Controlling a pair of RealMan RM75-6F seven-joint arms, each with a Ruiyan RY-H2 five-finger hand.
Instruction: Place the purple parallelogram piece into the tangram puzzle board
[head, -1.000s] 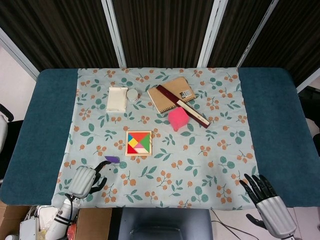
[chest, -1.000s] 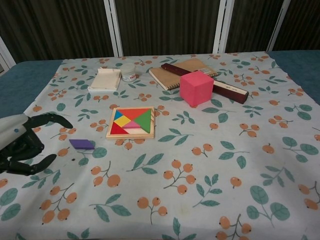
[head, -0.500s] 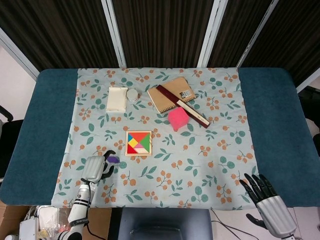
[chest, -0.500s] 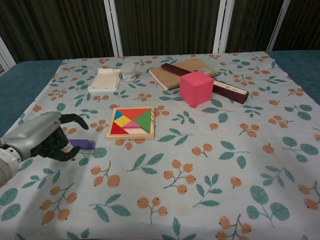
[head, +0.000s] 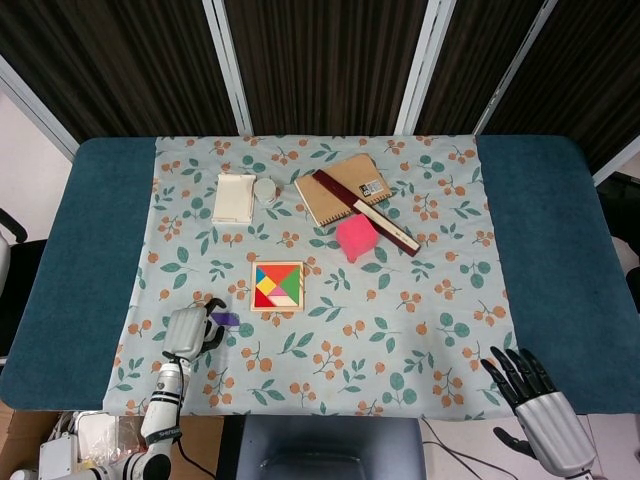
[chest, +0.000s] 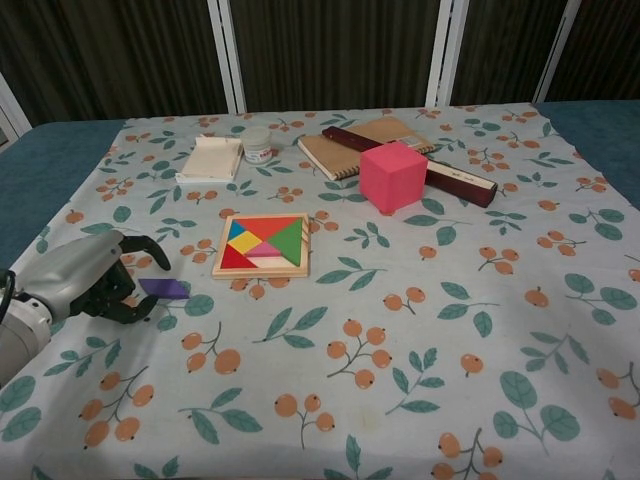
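Dark slatted panels back a table draped in a floral cloth (head: 420, 300), where the tangram puzzle board (chest: 263, 245) sits near the middle with most of its coloured pieces in place. The purple parallelogram piece (chest: 163, 288) lies flat on the cloth, left of the board and clear of it. Over the last second the left hand (chest: 92, 277) has come in from the table edge and now sits right at the piece, fingers curled around its near end. Whether the fingertips actually touch it is hard to tell from either view; the piece does not look lifted. That puts the task at the grasp stage: the reach seems done, and closing on the thin piece and raising it comes next, before any move toward the board's remaining gap. The right hand (head: 535, 400) rests at the near right corner, fingers spread, holding nothing.
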